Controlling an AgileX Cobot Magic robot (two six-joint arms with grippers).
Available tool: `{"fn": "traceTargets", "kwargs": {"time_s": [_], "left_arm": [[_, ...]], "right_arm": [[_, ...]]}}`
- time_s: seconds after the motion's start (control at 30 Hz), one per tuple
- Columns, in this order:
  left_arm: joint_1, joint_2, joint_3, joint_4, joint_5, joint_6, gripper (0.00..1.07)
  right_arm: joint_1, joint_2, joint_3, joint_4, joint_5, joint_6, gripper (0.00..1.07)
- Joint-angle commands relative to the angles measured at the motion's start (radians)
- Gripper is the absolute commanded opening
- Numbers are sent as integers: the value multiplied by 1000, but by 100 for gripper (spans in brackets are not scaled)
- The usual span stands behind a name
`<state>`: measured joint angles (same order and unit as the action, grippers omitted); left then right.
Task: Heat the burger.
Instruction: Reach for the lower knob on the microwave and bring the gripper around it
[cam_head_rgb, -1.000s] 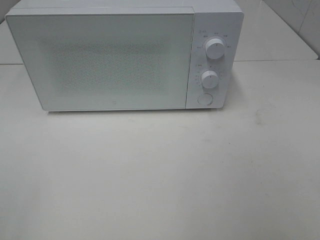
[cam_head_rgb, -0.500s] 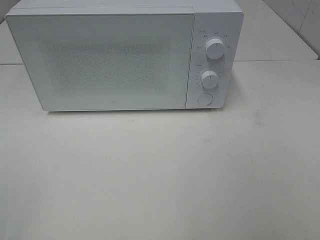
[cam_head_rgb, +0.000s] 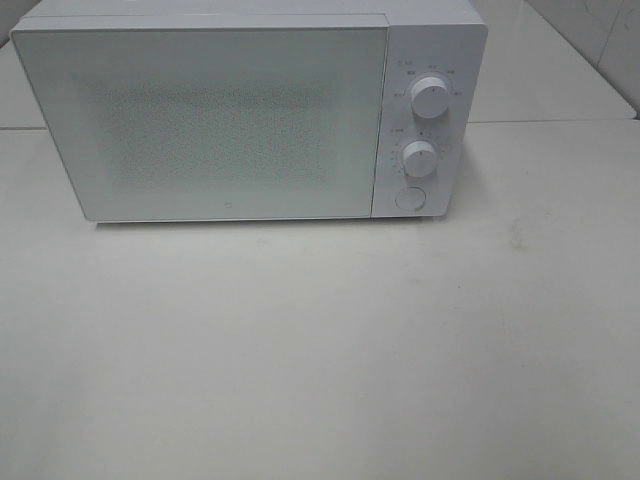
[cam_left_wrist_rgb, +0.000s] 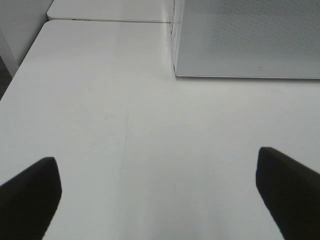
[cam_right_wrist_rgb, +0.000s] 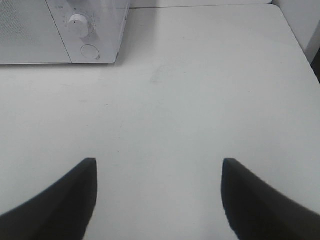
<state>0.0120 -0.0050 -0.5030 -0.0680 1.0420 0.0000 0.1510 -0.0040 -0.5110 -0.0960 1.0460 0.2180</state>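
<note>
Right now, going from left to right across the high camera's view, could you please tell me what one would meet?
microwave door → control panel → white table

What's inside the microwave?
The microwave door is shut. Its speckled window shows only a pale blur, so whatever is inside is hidden. Outside, beside the door, you can see a top knob, a lower knob and a round button.

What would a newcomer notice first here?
A white microwave, door shut, fills the back of the white table, with an upper knob, a lower knob and a round button down its right panel. The left pincer and right pincer stand open over the table. No burger shows.
</note>
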Motion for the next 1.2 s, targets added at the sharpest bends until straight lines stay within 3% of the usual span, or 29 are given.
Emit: {"fn": "traceTargets", "kwargs": {"time_s": [0.03,0.37,0.63,1.2], "left_arm": [[0,-25,4,-9,-6,0,98],[0,-25,4,-9,-6,0,98],[0,-25,4,-9,-6,0,98],[0,-25,4,-9,-6,0,98]], "right_arm": [[-8,-19,1,1,-4,-6,68],[-8,-14,-11,1,-21,-5,68],[-8,-14,-21,-1,-200,-5,68],[-8,-14,169,-2,-521,-5,68]]}}
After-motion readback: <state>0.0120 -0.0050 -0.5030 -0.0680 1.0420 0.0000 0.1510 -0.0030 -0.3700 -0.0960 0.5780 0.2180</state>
